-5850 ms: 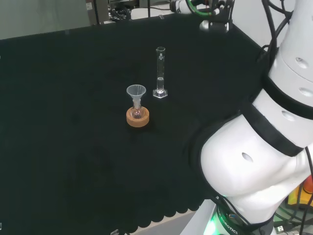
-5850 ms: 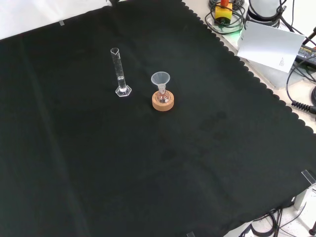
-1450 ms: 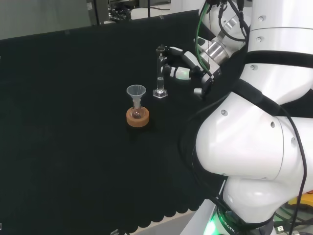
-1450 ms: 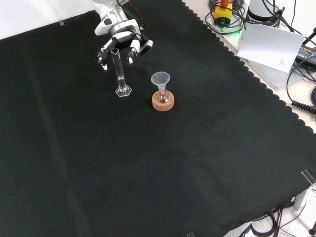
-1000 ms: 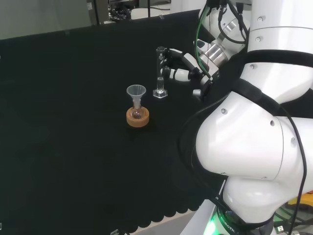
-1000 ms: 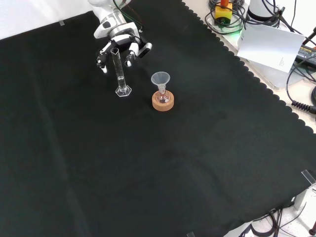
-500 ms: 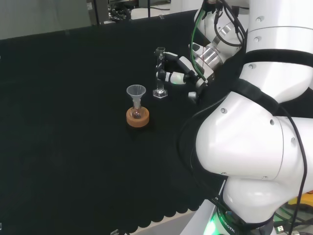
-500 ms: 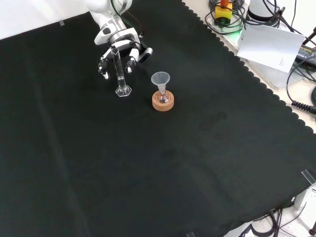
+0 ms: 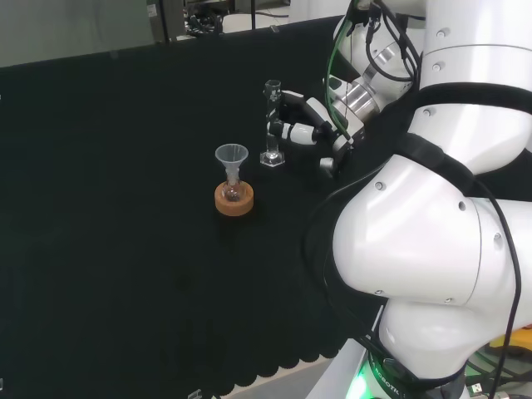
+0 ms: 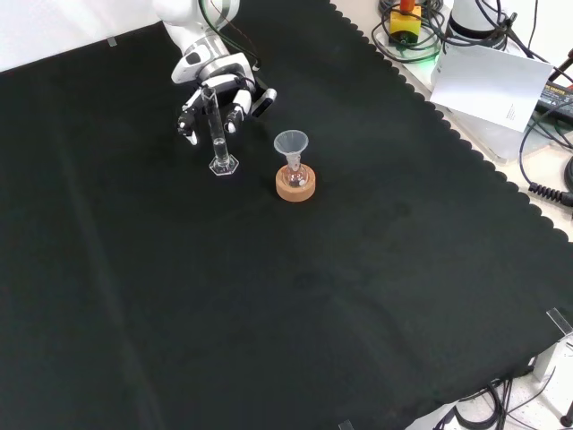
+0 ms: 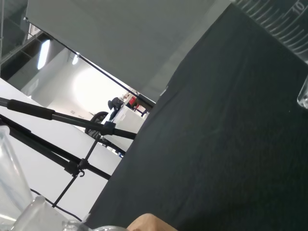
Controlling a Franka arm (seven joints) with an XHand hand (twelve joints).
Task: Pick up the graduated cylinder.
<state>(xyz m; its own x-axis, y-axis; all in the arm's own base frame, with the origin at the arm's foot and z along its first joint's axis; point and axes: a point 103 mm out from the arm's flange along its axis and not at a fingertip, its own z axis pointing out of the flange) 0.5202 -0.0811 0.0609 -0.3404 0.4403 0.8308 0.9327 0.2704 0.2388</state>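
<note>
Graduated cylinder (image 10: 216, 125) stands upright on black cloth (image 10: 358, 296), base down, just left of funnel (image 10: 291, 143) on cork ring (image 10: 295, 185) in front view. Hand (image 10: 218, 85) right at cylinder's upper part, fingers (image 9: 293, 130) spread to either side of tube, not closed round it. Step in hand: final approach, pre-grasp. Next, I'd judge: curl fingers and thumb round tube, then lift straight up, clear of funnel.

Clear funnel (image 9: 232, 156) seated in small flask (image 9: 233, 191) on cork ring stand (image 9: 233, 200), upright on black cloth (image 9: 125, 208); white paper sheet (image 10: 491, 81) and cables (image 10: 414, 31) beyond cloth's scalloped edge, front view.
</note>
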